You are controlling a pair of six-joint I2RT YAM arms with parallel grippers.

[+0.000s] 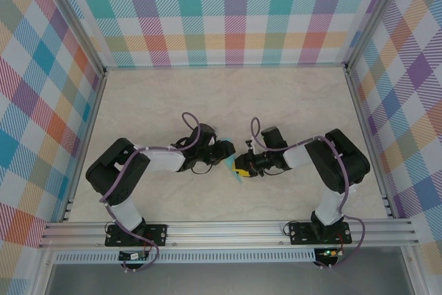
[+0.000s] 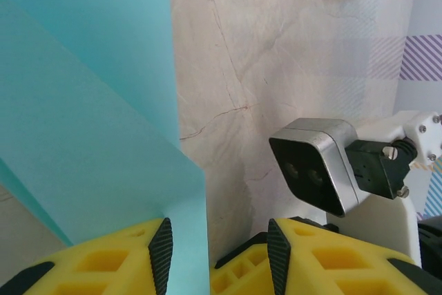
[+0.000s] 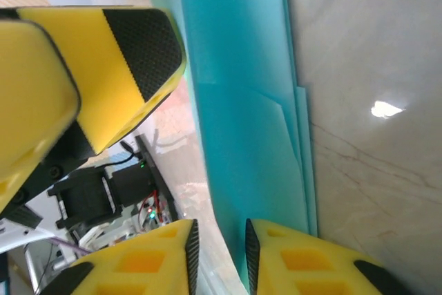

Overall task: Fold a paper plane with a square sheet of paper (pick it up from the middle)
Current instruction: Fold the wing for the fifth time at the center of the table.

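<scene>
Folded teal sheet of paper [image 2: 90, 136] at mid-table [image 2: 290, 53], between both grippers. Left gripper [image 2: 215, 240]: jaws partly open, sheet in gap against one pad. Right gripper [image 3: 221, 240]: jaws narrowly apart, sheet edge inside; pad contact unclear, probably loose.

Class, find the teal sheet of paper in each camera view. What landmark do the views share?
Top external: the sheet of paper is a small teal sliver at centre.
Left wrist: the sheet of paper covers the left half, folded over.
Right wrist: the sheet of paper is a tall band down the middle.
Shared landmark: the marbled table.
</scene>
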